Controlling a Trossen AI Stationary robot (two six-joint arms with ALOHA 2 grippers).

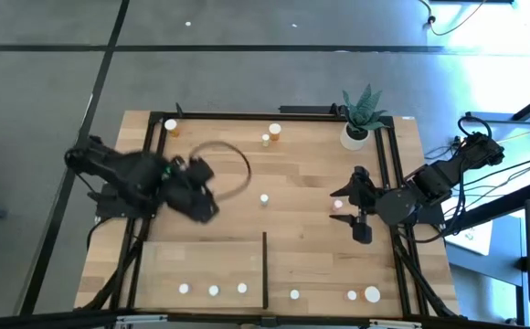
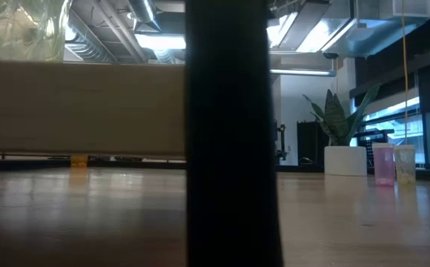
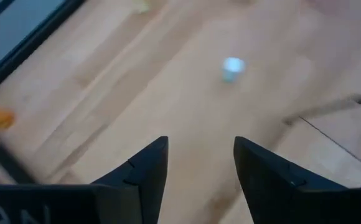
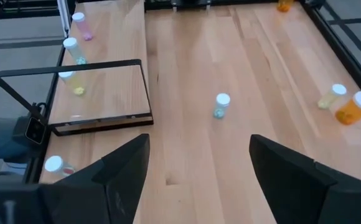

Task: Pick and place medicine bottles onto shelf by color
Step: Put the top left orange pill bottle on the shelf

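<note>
Reach phase, by the look of it: left gripper (image 1: 201, 192) hovers empty over mid-table, fingers (image 3: 144, 171) apart, nose not lined up with the small green bottle (image 1: 264, 197) standing alone at the centre. Next it needs to close in and straddle the cap of the orange bottle at the back left corner. Shelf (image 1: 201, 260) lies near the front edge with three bottles on it. Right gripper (image 1: 361, 224) waits wide open by the plant side.

This looks like a robotics lab in an office building. A wooden table (image 1: 311, 183) framed by black rails stands on a smooth grey floor, cables (image 1: 512, 174) run beside it, and bare ducts (image 2: 137, 18) hang under the ceiling.
</note>
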